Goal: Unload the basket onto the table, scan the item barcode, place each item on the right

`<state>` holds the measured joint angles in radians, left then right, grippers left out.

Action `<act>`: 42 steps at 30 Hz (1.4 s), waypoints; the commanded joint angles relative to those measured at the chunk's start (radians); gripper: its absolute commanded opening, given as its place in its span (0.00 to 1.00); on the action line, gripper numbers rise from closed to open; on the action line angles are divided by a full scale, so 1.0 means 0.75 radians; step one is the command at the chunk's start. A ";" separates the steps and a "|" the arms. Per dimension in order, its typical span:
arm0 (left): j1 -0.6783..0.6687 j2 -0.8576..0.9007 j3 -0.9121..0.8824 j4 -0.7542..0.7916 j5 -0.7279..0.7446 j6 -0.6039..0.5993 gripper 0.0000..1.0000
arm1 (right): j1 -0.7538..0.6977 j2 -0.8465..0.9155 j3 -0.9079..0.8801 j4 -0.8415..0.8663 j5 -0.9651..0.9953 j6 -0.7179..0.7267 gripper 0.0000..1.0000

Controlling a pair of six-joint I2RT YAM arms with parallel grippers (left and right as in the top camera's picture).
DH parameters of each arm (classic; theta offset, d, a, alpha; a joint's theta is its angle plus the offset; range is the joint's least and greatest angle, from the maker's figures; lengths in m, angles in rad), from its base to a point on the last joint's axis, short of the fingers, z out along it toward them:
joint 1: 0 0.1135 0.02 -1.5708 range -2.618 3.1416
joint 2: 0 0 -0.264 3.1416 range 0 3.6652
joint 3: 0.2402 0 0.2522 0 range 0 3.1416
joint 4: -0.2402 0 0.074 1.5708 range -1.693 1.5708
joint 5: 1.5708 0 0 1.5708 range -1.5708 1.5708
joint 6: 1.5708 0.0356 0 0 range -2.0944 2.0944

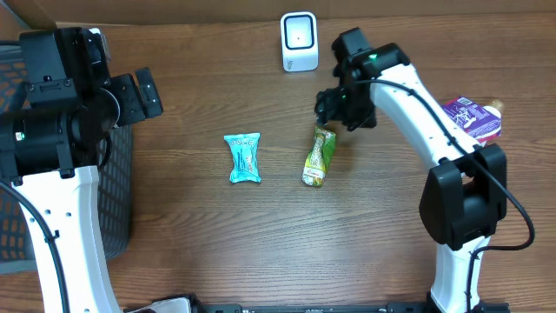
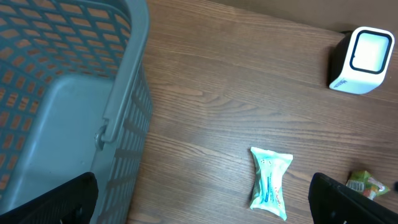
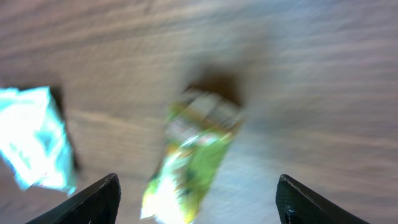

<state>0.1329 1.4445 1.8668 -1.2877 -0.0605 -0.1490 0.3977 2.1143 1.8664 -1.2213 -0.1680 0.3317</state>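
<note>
We are seeing the green packet point(image 1: 318, 156) lying mid-bench. The right gripper point(image 1: 339, 111) is hovering over its far end, fingers apart, empty; left gripper point(image 1: 143, 94) is idling wide open. Pickup is probably pending (blurry view): closing on it, then facing the scanner point(image 1: 299, 41) at the far edge.

In the right wrist view everything is blurred: the print on the green packet point(image 3: 193, 158) cannot be read, and the teal packet point(image 3: 34, 137) is cut off by the left edge. Of the right claw point(image 3: 198, 202) only the finger ends are shown, cropped by the lower edge. In the left wrist view the basket point(image 2: 124, 93) is cropped at top and left. Overhead, the purple packet point(image 1: 473, 117) is partly covered by the right arm point(image 1: 417, 109), and the packets' print is too small for a barcode to be told.
</note>
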 commanded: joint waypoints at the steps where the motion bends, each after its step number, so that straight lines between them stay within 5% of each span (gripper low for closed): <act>1: 0.005 0.002 0.003 0.002 0.008 0.025 1.00 | 0.106 -0.023 -0.029 -0.012 -0.062 0.158 0.82; 8: 0.005 0.002 0.003 0.002 0.008 0.025 1.00 | 0.209 -0.023 -0.248 0.044 0.119 0.359 0.88; 20: 0.005 0.002 0.003 0.002 0.008 0.025 0.99 | 0.212 -0.022 -0.325 0.065 0.273 0.371 0.70; 34: 0.005 0.002 0.003 0.002 0.007 0.025 1.00 | 0.191 -0.021 -0.331 0.080 0.180 0.044 0.67; 42: 0.005 0.002 0.003 0.002 0.008 0.025 1.00 | 0.189 -0.021 -0.448 0.225 0.122 0.082 0.61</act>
<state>0.1329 1.4445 1.8668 -1.2873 -0.0605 -0.1493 0.5453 2.1143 1.5517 -1.0595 -0.0517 0.3927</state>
